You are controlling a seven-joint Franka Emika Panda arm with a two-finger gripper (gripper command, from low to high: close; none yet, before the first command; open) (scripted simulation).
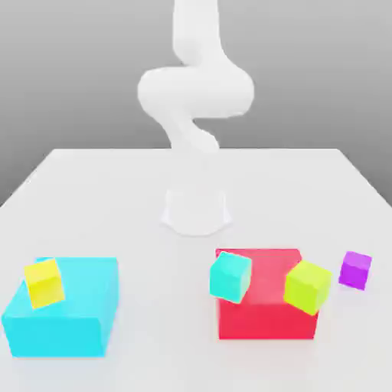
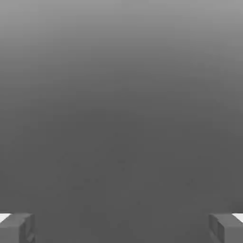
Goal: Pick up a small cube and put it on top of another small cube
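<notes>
The small purple cube [image 1: 355, 269] rests on the white table at the exterior view's right, just beside the big red block [image 1: 265, 305]. A lime-green small cube [image 1: 307, 286] and a cyan small cube [image 1: 230, 276] sit tilted on top of that red block, at its right and left edges. The white arm [image 1: 193, 92] rises at the back, with its hand out of frame above. In the hand view my gripper [image 2: 121, 228] is open: two grey fingertips [image 2: 17, 228] stand far apart with nothing between them, against plain grey background.
A big cyan block [image 1: 65, 310] sits at the exterior view's left with a small yellow cube [image 1: 44, 282] tilted on its top. The arm's round white base [image 1: 196, 210] stands mid-table. The table [image 1: 153, 253] has edges left and right.
</notes>
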